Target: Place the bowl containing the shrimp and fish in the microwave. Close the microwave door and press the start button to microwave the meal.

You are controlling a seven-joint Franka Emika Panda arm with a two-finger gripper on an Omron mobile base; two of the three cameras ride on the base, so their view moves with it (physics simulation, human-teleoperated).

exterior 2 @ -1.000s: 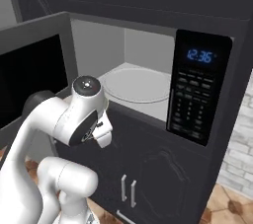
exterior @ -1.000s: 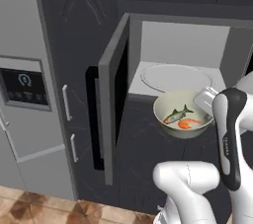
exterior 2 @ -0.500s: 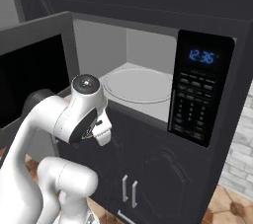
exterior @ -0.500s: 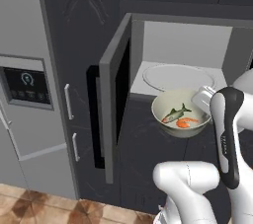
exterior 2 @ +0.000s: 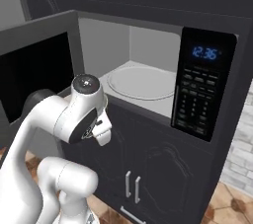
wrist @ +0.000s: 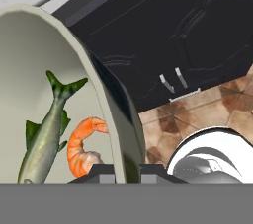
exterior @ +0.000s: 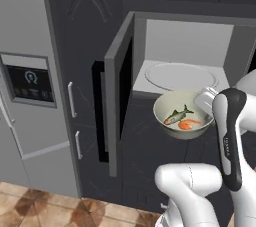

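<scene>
**Bowl held at the microwave mouth, not in yet**

Left base view: round pale olive-beige bowl (exterior: 183, 114) hangs just in front of and slightly below the open cavity of the silver-grey built-in microwave (exterior: 187, 51), short of the round white turntable (exterior: 181, 76). Grey-green fish (exterior: 176, 115) and orange shrimp (exterior: 189, 123) lie inside it. Hand (exterior: 206, 102) sits at the bowl's right rim. Microwave door (exterior: 119, 91) stands swung wide to the left.

Right base view: arm blocks the bowl. Turntable (exterior 2: 142, 82) is bare; dark control strip (exterior 2: 201, 86) is lit.

Hand view: hand (wrist: 127, 171) is clenched on the bowl's wall (wrist: 101, 94), one finger inside, one outside. Fish (wrist: 47, 131) and shrimp (wrist: 84, 146) sit just left of the pinched rim.

Next step, as I judge it: lift enough to clear the cavity sill, keep the bowl level, push in over the turntable, then set down before letting go. Edge grip, so go slow; tilt risks spilling the meal.
</scene>
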